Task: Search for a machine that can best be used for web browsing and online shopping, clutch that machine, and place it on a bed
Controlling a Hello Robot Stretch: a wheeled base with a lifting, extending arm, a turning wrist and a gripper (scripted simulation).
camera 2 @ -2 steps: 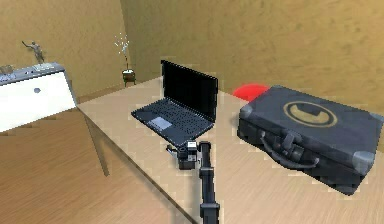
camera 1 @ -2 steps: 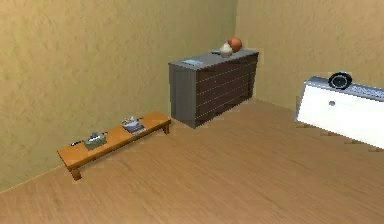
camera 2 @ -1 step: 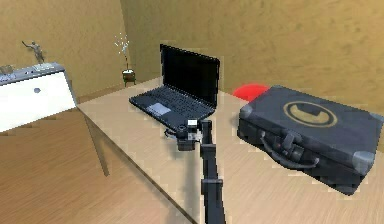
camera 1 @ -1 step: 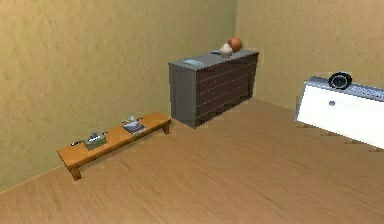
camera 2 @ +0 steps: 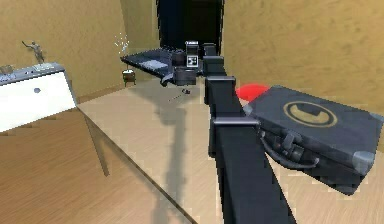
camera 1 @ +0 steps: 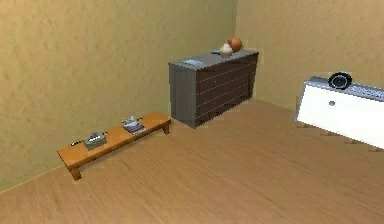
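Note:
A dark, flat, laptop-like slab (camera 2: 148,60) is held up above the far end of a pale table (camera 2: 150,130) in the arm side view. My arm (camera 2: 235,140) reaches up across the table, ending in two white marked squares (camera 2: 200,50). My gripper (camera 2: 178,82) hangs just left of them, at the slab's near edge. It holds the slab by that edge. A white cabinet stands at the forward view's right, and its corner (camera 2: 35,95) shows again at the arm side view's left.
A dark case (camera 2: 315,130) with a red object (camera 2: 250,92) beside it lies on the table right of the arm. Ahead stand a dark dresser (camera 1: 212,88) bearing a ball (camera 1: 235,45) and a low wooden bench (camera 1: 110,142) with small items. Wood floor lies between.

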